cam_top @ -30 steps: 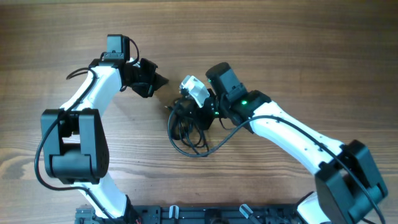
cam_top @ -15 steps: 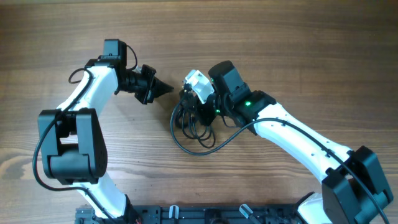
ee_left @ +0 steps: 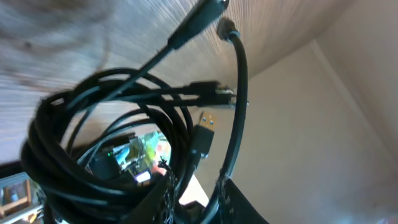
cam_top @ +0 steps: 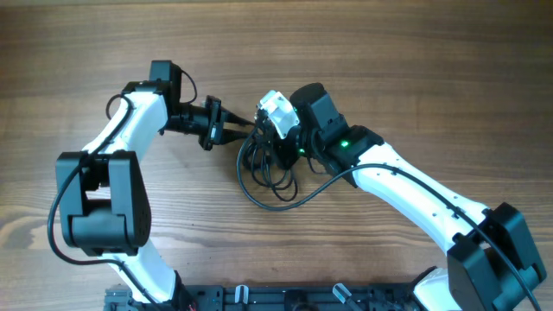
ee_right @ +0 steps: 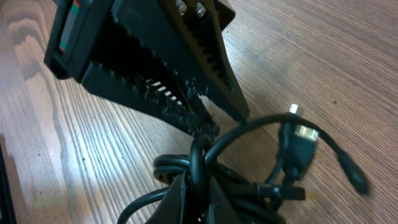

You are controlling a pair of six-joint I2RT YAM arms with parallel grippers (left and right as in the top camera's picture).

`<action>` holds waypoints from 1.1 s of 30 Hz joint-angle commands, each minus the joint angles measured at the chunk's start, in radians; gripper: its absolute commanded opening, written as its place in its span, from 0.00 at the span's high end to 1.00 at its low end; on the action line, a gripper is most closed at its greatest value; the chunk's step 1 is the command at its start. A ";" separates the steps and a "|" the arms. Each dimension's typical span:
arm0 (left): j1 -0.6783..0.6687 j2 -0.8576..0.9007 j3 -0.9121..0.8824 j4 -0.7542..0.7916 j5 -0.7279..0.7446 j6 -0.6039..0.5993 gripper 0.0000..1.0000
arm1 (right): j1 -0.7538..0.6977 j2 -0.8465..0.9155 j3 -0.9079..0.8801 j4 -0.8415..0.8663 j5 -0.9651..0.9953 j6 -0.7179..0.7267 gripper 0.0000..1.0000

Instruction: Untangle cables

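The cables (cam_top: pixel 268 168), a light, limp, springy tangle at mid-table (cam_top: pixel 389 69), sit clamped in the right gripper (cam_top: pixel 270 145), while the left gripper (cam_top: pixel 237 133), narrowly parted just short of the tangle, looks best pinching near a plug (ee_left: pixel 202 134), not mid-coil.

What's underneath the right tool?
The cables, loops hanging above the table. Overhead, the right tool hides its grip point; its wrist view shows them pinched there.
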 commanded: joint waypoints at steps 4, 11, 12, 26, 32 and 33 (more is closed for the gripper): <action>-0.018 -0.015 0.010 -0.005 0.120 -0.021 0.77 | -0.002 -0.014 0.010 0.014 0.005 0.010 0.96; -0.018 -0.015 0.010 -0.021 0.160 -0.021 0.80 | -0.002 -0.014 0.010 0.015 0.006 0.006 0.96; -0.018 -0.015 0.010 -0.021 0.173 -0.021 0.80 | -0.002 -0.014 0.010 0.015 0.006 0.006 0.95; -0.018 -0.015 0.010 -0.021 0.203 -0.019 0.68 | -0.004 -0.014 0.010 0.017 0.113 0.005 0.95; -0.018 -0.015 0.010 -0.022 0.203 0.007 0.69 | -0.004 -0.011 0.010 0.018 0.190 0.006 0.96; -0.018 -0.015 0.010 -0.023 0.203 0.007 0.68 | -0.005 -0.009 0.010 0.018 0.193 0.006 0.96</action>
